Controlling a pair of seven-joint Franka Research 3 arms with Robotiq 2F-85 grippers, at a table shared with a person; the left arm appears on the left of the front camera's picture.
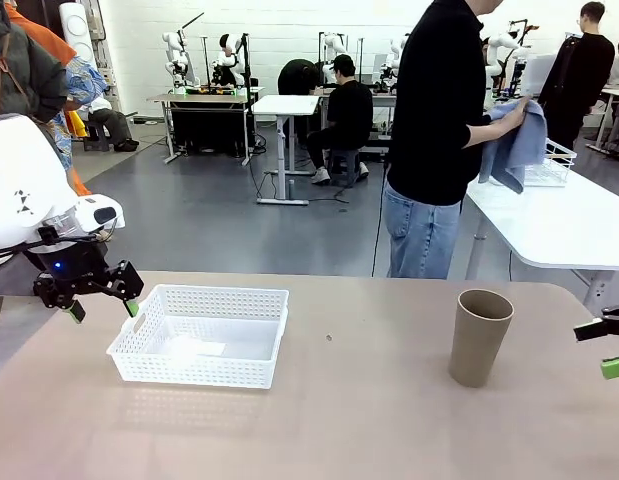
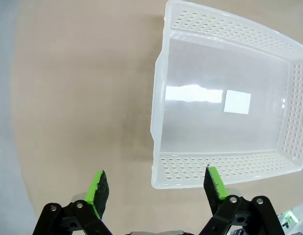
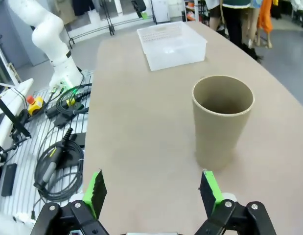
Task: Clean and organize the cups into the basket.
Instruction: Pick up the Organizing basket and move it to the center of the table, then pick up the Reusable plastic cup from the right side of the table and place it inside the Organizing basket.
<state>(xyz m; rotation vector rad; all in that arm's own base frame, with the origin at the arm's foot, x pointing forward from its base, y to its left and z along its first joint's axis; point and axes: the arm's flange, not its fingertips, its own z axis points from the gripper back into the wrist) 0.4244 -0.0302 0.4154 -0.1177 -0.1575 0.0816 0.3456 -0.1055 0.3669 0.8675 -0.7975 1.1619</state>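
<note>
One kraft-brown cup point(image 1: 479, 337) stands upright on the tan table, right of centre. In the right wrist view this cup point(image 3: 222, 120) is just ahead of the right-hand finger, mouth up and empty. My right gripper point(image 1: 611, 348) point(image 3: 151, 191) is open at the table's right edge, apart from the cup. The white lattice basket point(image 1: 189, 365) lies empty left of centre. My left gripper point(image 1: 104, 308) hovers open beside its left end; in the left wrist view my left gripper point(image 2: 156, 188) straddles the near corner of the basket point(image 2: 224, 169).
A person at the far side holds a blue cloth point(image 1: 514, 145), turned toward a white side table point(image 1: 559, 225) carrying a wire rack point(image 1: 551, 165). Cables point(image 3: 58, 161) lie on a grille off the table's edge in the right wrist view. Bare tabletop lies between basket and cup.
</note>
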